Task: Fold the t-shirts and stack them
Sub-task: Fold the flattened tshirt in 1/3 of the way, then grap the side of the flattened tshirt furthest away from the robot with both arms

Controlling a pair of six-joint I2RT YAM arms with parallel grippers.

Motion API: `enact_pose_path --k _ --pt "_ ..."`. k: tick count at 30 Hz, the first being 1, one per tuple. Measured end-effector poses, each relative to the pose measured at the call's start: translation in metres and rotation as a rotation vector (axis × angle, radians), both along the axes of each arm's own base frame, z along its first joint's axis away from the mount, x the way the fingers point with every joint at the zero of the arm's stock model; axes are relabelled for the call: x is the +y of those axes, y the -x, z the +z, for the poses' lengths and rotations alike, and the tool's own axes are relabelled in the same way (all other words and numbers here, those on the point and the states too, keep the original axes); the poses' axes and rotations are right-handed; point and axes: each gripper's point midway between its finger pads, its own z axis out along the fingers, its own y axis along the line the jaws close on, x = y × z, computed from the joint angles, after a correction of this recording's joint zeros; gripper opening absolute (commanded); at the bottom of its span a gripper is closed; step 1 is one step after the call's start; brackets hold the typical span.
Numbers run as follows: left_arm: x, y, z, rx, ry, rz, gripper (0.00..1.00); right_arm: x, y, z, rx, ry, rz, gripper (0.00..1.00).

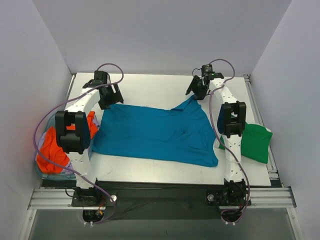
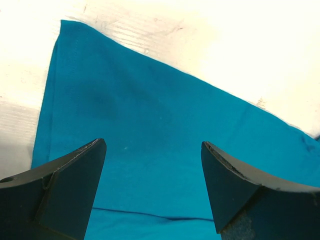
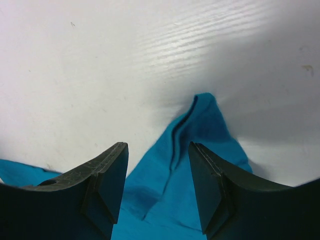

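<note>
White table (image 1: 150, 85): your left gripper (image 2: 152, 145) stands wide open over the far left corner of the teal t-shirt (image 1: 155, 132). Your right gripper (image 3: 157, 147), half open, straddles its raised far right tip, unclamped. The shirt lies spread centrally, with a green t-shirt (image 1: 255, 142) at right and an orange t-shirt (image 1: 50, 150) at left.

Overhead view evenly lit, sharp; left wrist view overexposed, table (image 2: 225, 40) blown white; right wrist dimmer, soft shadow at right; near fingers (image 3: 100, 190) dark, blurred.
</note>
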Motion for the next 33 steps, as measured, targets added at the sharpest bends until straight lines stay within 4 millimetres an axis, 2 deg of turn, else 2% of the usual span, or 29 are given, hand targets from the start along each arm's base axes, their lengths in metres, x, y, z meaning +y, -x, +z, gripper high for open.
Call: enact_pose_path --k 6,10,13,14,19,23,30,33 --pt "0.008 0.000 -0.010 0.034 -0.014 -0.002 0.88 0.008 -0.010 -0.011 -0.014 0.011 -0.026 0.47" --pt "0.011 -0.003 -0.010 0.037 -0.020 -0.006 0.88 0.006 -0.010 -0.016 -0.009 0.035 -0.044 0.45" --pt "0.013 -0.009 -0.009 0.028 -0.024 -0.009 0.88 0.002 -0.013 -0.016 -0.019 0.054 -0.058 0.40" --pt "0.014 -0.010 -0.009 0.027 -0.025 -0.009 0.88 0.001 -0.014 -0.016 -0.021 0.060 -0.062 0.35" --pt "0.020 -0.017 -0.011 0.032 -0.047 -0.011 0.88 -0.003 -0.017 -0.013 -0.034 0.079 -0.075 0.22" --pt "0.029 -0.026 -0.014 0.036 -0.081 -0.001 0.88 -0.004 -0.019 -0.011 -0.043 0.085 -0.079 0.00" --pt "0.052 -0.049 -0.023 0.039 -0.170 0.043 0.86 -0.014 -0.021 -0.012 -0.043 0.099 -0.105 0.00" --pt "0.059 -0.053 -0.031 0.052 -0.198 0.058 0.81 -0.021 -0.023 -0.012 -0.043 0.103 -0.122 0.00"
